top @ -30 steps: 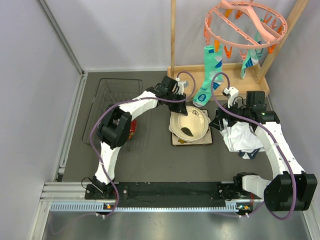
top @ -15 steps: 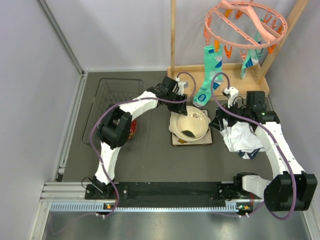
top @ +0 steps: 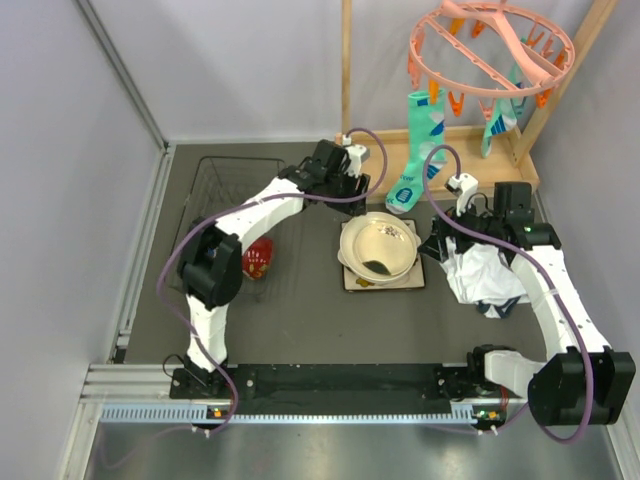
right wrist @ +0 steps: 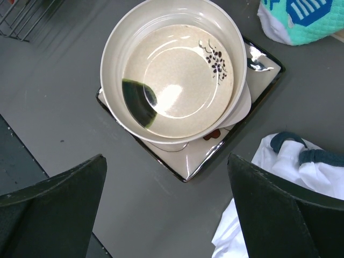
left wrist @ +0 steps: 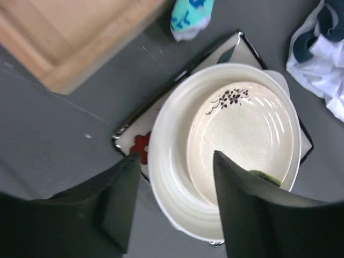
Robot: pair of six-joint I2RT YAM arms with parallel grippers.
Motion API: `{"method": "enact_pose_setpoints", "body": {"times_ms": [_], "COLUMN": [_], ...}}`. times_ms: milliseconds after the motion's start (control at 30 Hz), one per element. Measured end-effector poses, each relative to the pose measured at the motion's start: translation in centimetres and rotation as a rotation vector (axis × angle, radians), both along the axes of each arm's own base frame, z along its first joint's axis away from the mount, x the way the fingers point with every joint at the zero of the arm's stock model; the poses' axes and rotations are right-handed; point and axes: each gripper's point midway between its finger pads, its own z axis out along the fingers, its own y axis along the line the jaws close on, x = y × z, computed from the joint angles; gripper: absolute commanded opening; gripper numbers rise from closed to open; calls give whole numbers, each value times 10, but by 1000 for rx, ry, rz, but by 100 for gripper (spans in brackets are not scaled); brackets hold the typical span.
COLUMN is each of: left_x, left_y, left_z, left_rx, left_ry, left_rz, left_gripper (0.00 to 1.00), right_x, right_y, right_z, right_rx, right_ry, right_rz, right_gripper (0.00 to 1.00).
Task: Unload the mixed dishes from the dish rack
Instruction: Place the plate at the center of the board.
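The large cream dishes (right wrist: 172,80) are a speckled off-white; the inner one carries a small dark flower sprig near its edge and a dark green brushed patch on the opposite side. Beneath them the square cream floral plate (right wrist: 188,161) has a glossy cream face, a black rim and a red flower. The red patterned mug (top: 258,258) is bright red, its markings too small to make out. The dish rack (top: 215,200) is thin black wire on the dark grey table (top: 300,320). The sock (top: 412,150) is turquoise with blue blocks and a white toe; the peg hanger (top: 490,45) is salmon pink with orange pegs, on a pale wooden frame (top: 346,70). The crumpled cloth (top: 485,275) is white with dark navy trim.
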Motion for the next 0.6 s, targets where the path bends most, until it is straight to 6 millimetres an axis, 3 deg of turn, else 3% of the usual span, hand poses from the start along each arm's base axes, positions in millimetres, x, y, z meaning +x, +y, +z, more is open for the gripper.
{"method": "enact_pose_setpoints", "body": {"times_ms": [233,300,367,500,600], "left_x": [7,7,9,18,17], "left_y": [31,48,67,118,154], "left_z": [89,112,127,140,133], "left_rx": [-17,-24,-27,1,52], "left_ry": [-216,-265,-294,-319,-311], "left_rz": [70,98,131,230,298], "left_gripper": [85,95,97,99,99], "right_x": [0,0,-1,-1,-1], "right_y": [0,1,1,1,2], "right_z": [1,1,1,1,2], "right_rx": [2,3,5,7,9], "right_ry": [-2,-2,-1,-3,-3], "right_rz": [1,3,4,6,8], "right_gripper": [94,94,94,94,94]}}
